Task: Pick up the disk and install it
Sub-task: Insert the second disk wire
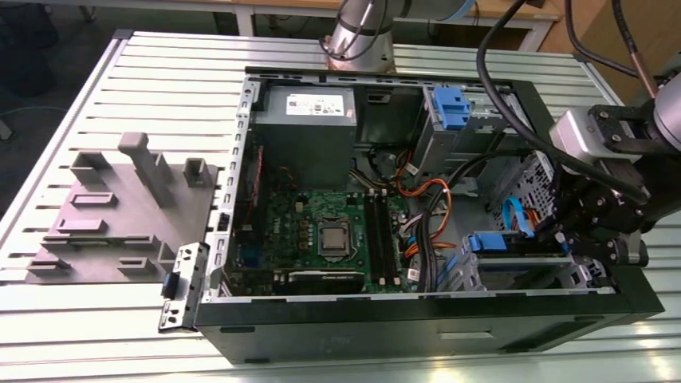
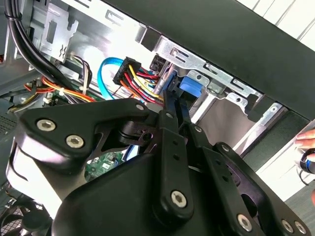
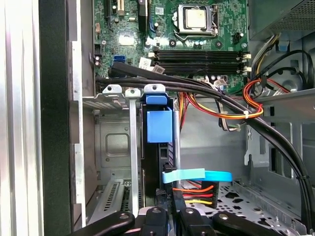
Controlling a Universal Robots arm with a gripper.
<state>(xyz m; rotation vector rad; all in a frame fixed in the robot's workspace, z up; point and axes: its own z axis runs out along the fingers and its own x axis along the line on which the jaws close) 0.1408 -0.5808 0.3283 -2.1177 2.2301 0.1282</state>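
The disk [image 3: 158,147] stands on edge in the metal drive bay [image 3: 113,142] at the case's front corner, and its blue carrier tab [image 3: 159,125] faces the motherboard. In the exterior view the blue carrier [image 1: 495,241] sits low in the bay on the exterior view's right. My gripper [image 3: 170,210] reaches into the case from that side, with its black fingers [image 2: 173,115] close together on the disk's rear edge. The second wrist view shows the blue carrier [image 2: 189,87] just past the fingertips.
The open computer case [image 1: 426,307] lies on a slatted table [image 1: 171,88]. Black and coloured cables [image 3: 221,98] cross the bay's mouth, with a blue flat cable [image 3: 197,175] beside the disk. A grey fixture [image 1: 123,215] lies on the exterior view's left. A hand [image 2: 307,147] shows outside the case.
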